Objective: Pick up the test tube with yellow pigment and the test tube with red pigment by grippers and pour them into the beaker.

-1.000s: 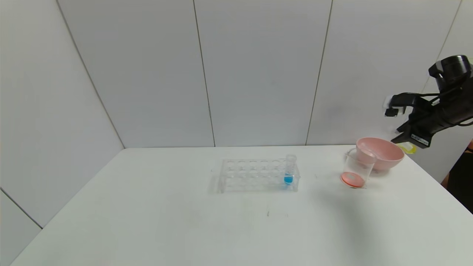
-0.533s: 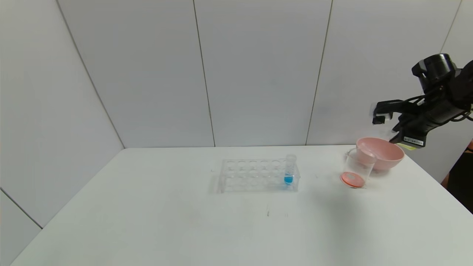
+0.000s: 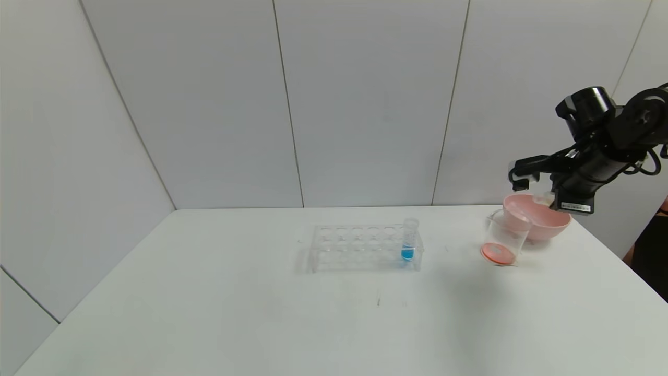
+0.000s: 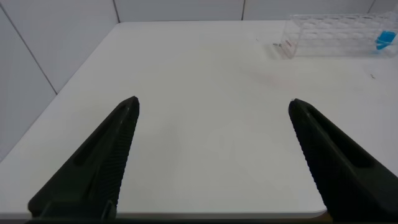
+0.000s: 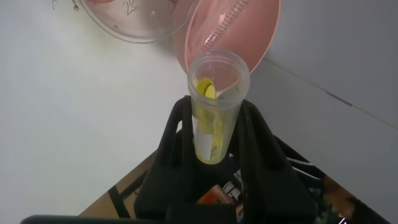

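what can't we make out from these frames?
- Test tube with yellow pigment: in the head view it is hidden behind the right gripper; only the right wrist view shows it clamped.
- Whether its mouth is over the beaker or the pink bowl: not settled in either view.
- Test tube with red pigment: in no view.
- Left gripper: open over the table; its arm is cut off by the frame edge.

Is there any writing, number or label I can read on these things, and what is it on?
"20", seen mirrored through the glass: on the beaker, beside its printed scale marks.
White sticker with black print: on the right gripper, too small to read.
Scale marks on the yellow tube held in the right gripper's fingers: no readable figures.
Tube rack, blue tube, pink bowl, left gripper: no text visible.
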Tool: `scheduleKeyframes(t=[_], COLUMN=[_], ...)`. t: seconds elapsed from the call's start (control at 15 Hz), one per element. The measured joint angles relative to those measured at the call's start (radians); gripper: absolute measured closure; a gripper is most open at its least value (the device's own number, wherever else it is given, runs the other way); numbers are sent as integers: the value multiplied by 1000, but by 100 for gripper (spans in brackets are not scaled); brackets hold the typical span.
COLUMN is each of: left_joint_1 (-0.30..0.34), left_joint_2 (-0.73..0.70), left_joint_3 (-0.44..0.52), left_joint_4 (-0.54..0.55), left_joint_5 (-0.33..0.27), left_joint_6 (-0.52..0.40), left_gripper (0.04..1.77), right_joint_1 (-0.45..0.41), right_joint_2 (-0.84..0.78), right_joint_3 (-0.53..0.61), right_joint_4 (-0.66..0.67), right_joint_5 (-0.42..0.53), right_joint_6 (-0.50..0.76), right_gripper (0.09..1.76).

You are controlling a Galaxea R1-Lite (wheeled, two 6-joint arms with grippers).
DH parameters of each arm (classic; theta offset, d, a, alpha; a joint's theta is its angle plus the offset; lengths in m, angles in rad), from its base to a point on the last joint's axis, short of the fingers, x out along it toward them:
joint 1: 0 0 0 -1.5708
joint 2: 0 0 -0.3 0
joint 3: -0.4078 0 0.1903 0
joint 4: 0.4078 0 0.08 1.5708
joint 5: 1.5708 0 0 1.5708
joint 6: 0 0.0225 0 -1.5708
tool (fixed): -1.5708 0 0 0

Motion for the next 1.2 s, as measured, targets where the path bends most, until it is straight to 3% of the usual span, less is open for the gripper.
scheduleKeyframes(t=[0.4, 1.2], left_joint_1=[0, 0], left_joint_2=[0, 0], left_joint_3=[0, 0], left_joint_4=[0, 0], left_joint_5=[0, 0], left_joint_6=[0, 0], left_gripper=[9, 9], right_joint_1=[20, 99], right_joint_2=[12, 20], right_joint_3=[0, 0], right_joint_4=[-2, -9], right_joint_5=[-20, -253], right_joint_6=[-19, -106], right_gripper=[136, 136])
